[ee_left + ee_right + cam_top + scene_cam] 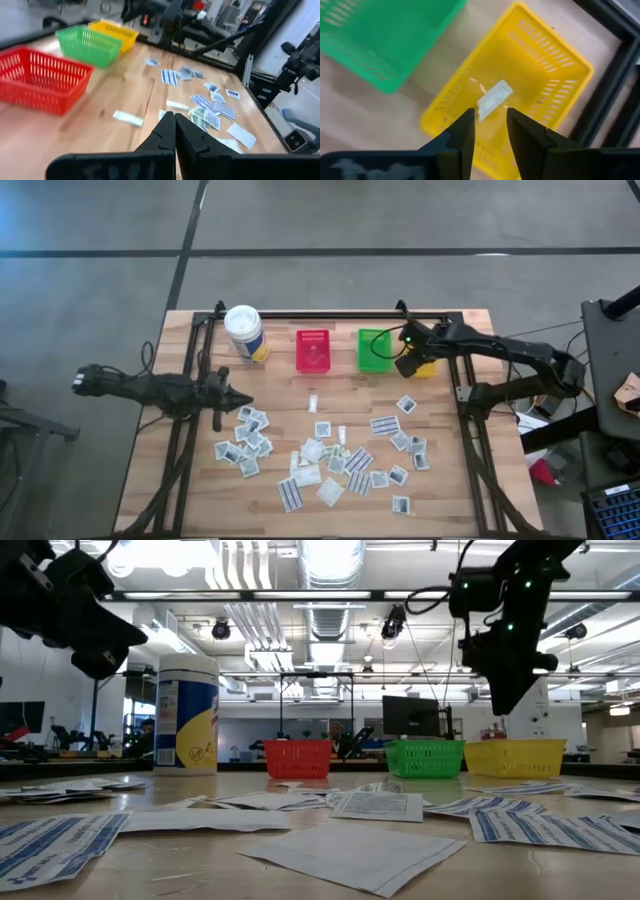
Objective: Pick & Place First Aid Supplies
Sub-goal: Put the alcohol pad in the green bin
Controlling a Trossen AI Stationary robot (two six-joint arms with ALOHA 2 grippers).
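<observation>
One packet (pixel 494 99): lying loose inside the yellow bin (pixel 560 65)
Right gripper (pixel 489 131): above that bin, fingers parted, empty
Left gripper (pixel 174 131): closed, empty, table's left

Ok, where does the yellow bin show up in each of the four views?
High view: yellow bin at the back of the table, mostly hidden under the right gripper.
Low view: far right of the bin row.
Left wrist view: farthest bin, beyond the green one.
Right wrist view: fills the middle, a white packet over its floor.
Shared landmark: the green bin beside it.
</observation>
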